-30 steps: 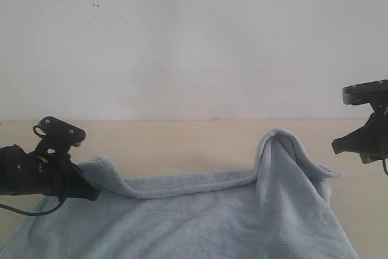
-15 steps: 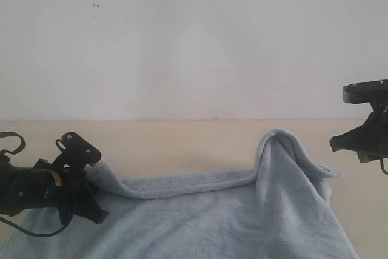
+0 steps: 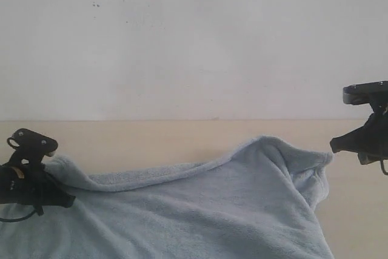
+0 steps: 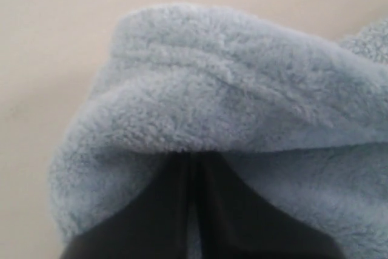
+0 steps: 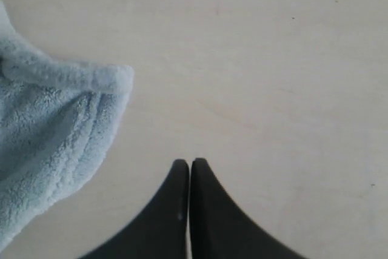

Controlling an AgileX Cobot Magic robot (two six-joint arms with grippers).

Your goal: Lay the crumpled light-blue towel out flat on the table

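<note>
The pale blue towel lies across the front of the beige table, with a shallow raised ridge along its far edge. My left gripper sits low at the towel's left corner. In the left wrist view the gripper is shut on the plush towel, whose fold covers the fingertips. My right gripper hangs just right of the towel's right corner, apart from it. In the right wrist view this gripper is shut and empty over bare table, with the towel's hem corner off to one side.
A white wall with small dark specks rises behind the table's far edge. Bare table shows behind the towel and to the right of it.
My left gripper has moved left with the towel corner in it. The towel shifted left, and the tall fold on its right side has sunk lower. The right gripper has not moved.
</note>
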